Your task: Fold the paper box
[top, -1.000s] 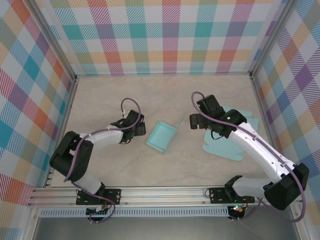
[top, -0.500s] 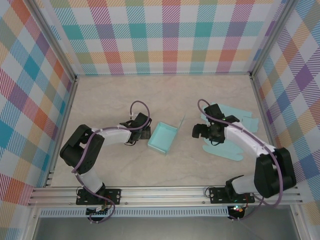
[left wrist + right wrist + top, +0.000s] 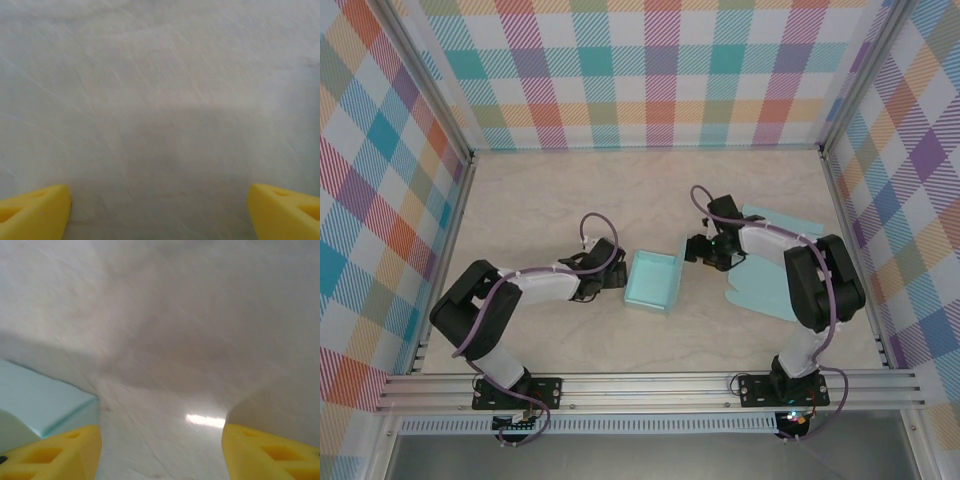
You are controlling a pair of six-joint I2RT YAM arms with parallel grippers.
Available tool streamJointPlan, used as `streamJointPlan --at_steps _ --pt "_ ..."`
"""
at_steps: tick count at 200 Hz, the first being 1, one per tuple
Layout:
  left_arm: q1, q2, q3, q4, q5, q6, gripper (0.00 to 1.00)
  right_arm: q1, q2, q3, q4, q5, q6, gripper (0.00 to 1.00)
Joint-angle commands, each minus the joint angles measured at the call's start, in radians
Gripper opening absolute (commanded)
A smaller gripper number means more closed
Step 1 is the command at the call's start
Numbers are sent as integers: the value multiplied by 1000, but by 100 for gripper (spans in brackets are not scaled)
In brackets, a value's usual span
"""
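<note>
Jaws left and right, spread and empty, have moved in beside the paper box, ready to fold.

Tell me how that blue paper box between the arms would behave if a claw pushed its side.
The paper box is a low, open tray of thin sheet, so probably very light; a push would likely slide it across the smooth table rather than tip it. Its thin walls would probably buckle if squeezed.
</note>
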Motion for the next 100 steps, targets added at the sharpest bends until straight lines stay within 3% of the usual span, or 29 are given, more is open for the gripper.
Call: streamJointPlan --at_steps 1,47,100 --pt "-44 -46 -52 59 38 -93 90 -1 84 114 5 -90 -64 63" --pt "-140 -46 -77 148 0 -190 90 -1 249 333 -56 -159 -107 59" --pt "-176 -147 -74 129 -60 -181 91 -31 229 448 -201 63 -170 61"
